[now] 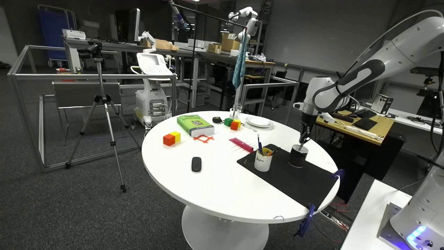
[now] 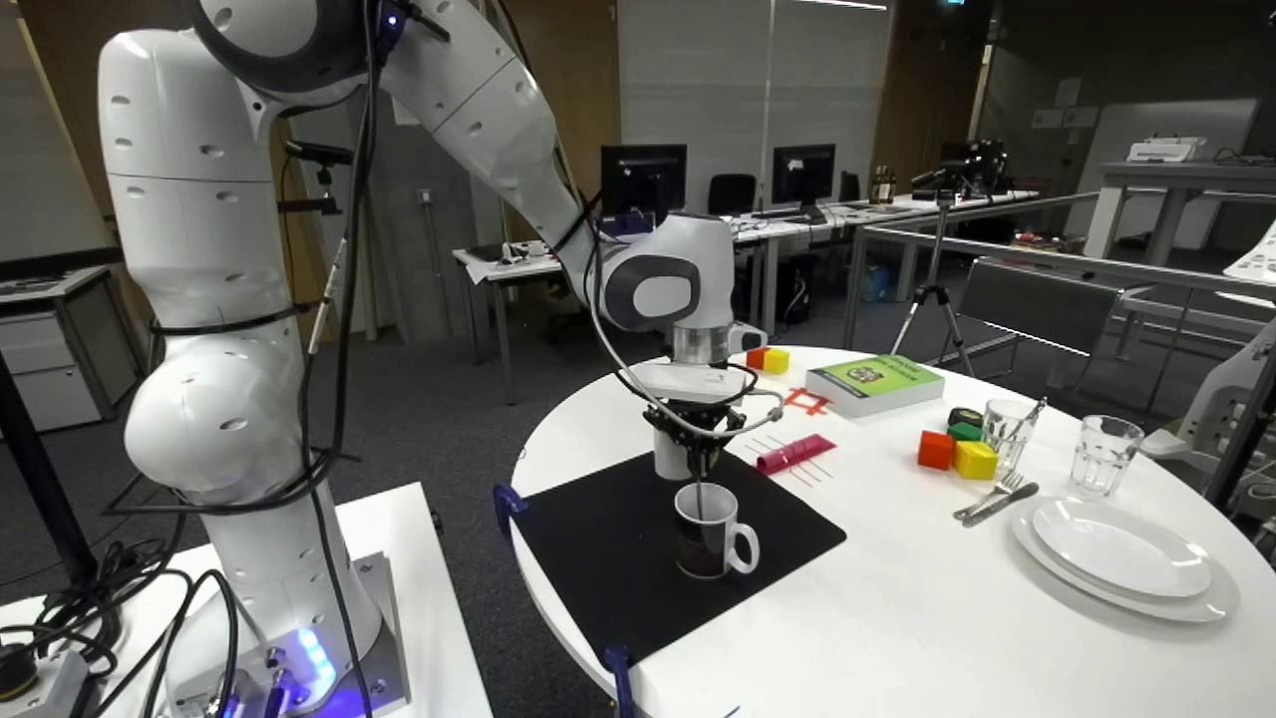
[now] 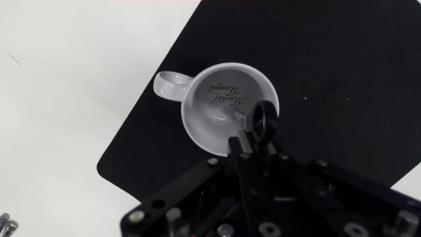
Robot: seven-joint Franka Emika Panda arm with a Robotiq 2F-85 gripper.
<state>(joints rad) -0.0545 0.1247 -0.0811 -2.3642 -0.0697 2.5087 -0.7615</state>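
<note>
Scissors (image 3: 242,121), pinched tight in my gripper (image 3: 256,144), point into the mug (image 3: 202,128), its handle (image 3: 168,91) at wrist-view ten o'clock; I'd best centre them.

One ring-handled tool (image 3: 272,122), one mug (image 2: 704,548), one pen cup (image 1: 262,163), five cubes (image 2: 975,461), two glasses (image 2: 1105,456), two plates (image 2: 1121,548), one book (image 2: 877,381)

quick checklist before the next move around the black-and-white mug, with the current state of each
1. Black gripper shut on the black-handled metal scissors: ok.
2. Scissors pointing down inside the rim of the black-and-white mug: ok in all three views.
3. Mug upright on the flat black mat: ok.
4. Scissors' tip clear of the mug's bottom: cannot tell, depth unclear.
5. White cylindrical cup of pens standing apart from the mug: ok.
6. Dark blue clamps at the mat's edge: ok.
</note>
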